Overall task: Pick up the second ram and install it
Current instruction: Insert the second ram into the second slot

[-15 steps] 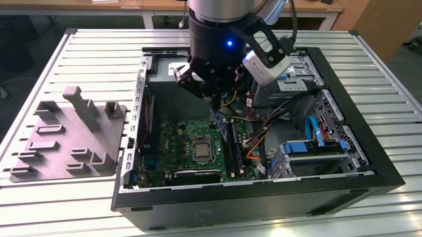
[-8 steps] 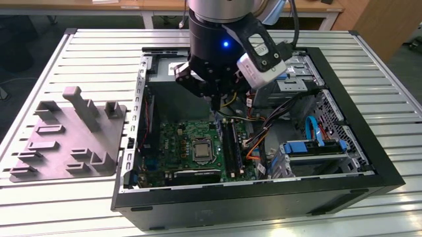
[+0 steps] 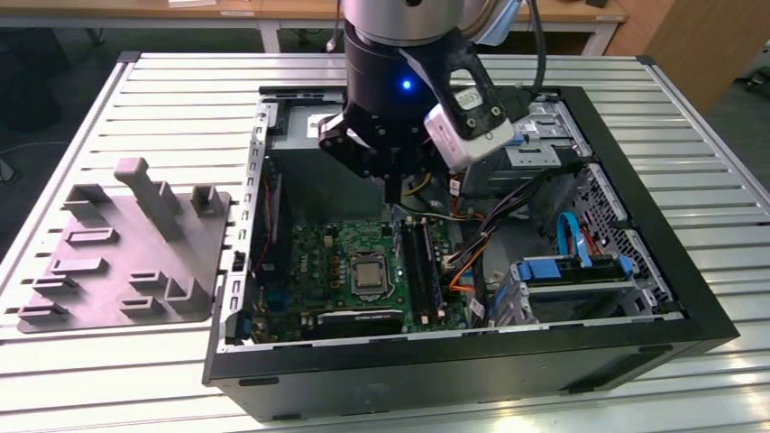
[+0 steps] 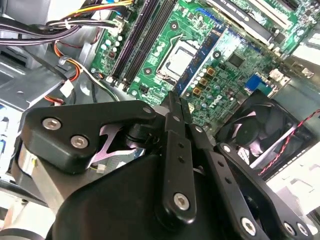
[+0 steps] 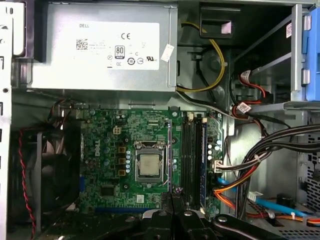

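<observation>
The gripper [image 4: 176,101] is pinched closed on the second ram [image 5: 204,155], which runs lengthwise toward the power supply [image 5: 100,47].

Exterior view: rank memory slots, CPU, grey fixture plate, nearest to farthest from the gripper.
1. Memory slots, right by the gripper.
2. CPU, at the exterior view's left of them.
3. Grey fixture plate, far at the exterior view's left.

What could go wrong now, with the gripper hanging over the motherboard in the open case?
1. The gripper hangs beside the memory slots. If it came down off line, it could strike the processor socket.
2. Loose cables run close to the slots and could snag the arm.
</observation>
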Motion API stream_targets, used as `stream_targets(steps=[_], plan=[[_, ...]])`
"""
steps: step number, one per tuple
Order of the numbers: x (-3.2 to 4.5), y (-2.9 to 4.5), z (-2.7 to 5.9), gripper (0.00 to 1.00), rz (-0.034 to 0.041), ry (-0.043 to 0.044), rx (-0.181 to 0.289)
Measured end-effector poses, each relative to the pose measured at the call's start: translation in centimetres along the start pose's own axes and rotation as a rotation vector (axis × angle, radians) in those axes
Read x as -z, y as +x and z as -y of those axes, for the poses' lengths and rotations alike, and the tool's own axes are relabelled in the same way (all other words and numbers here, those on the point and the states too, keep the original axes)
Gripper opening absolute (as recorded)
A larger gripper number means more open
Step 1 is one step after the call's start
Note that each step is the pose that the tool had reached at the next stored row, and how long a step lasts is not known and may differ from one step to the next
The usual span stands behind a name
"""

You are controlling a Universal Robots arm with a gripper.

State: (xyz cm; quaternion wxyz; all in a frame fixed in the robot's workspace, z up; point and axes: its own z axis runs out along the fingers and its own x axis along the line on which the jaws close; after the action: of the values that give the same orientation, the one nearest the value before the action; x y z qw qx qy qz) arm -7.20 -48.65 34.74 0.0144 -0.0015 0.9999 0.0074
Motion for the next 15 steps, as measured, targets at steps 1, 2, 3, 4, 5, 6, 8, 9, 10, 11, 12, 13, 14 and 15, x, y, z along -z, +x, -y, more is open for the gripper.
stream_targets(steps=[1, 2, 3, 4, 5, 6, 8, 9, 10, 11, 12, 13, 14, 15], plan=[[-0.12, 0.0, 0.05, 0.11, 0.0002, -0.0027, 0.0], [-0.25, 0.01, 0.1, 0.11, 0.0006, -0.0056, 0.0], [-0.35, 0.01, 0.17, 0.11, 0.0005, -0.0081, 0.0], [-0.47, 0.01, 0.24, 0.11, 0.0006, -0.0106, 0.0], [-0.59, 0.02, 0.31, 0.11, 0.0008, -0.0116, -0.002], [-0.69, 0.02, 0.38, 0.11, 0.0008, -0.0116, -0.007], [-0.89, 0.02, 0.53, 0.11, 0.0009, -0.0111, -0.015], [-0.96, 0.0, 0.58, 0.11, 0.001, -0.0111, -0.018], [-1.04, -0.03, 0.65, 0.11, 0.001, -0.0111, -0.02], [-1.1, -0.08, 0.7, 0.11, 0.0011, -0.0111, -0.022], [-1.18, -0.14, 0.76, 0.11, 0.0011, -0.011, -0.023], [-1.26, -0.22, 0.8, 0.11, 0.0011, -0.011, -0.023], [-1.36, -0.31, 0.84, 0.11, 0.0011, -0.011, -0.023], [-1.45, -0.38, 0.87, 0.11, 0.0011, -0.011, -0.023]])
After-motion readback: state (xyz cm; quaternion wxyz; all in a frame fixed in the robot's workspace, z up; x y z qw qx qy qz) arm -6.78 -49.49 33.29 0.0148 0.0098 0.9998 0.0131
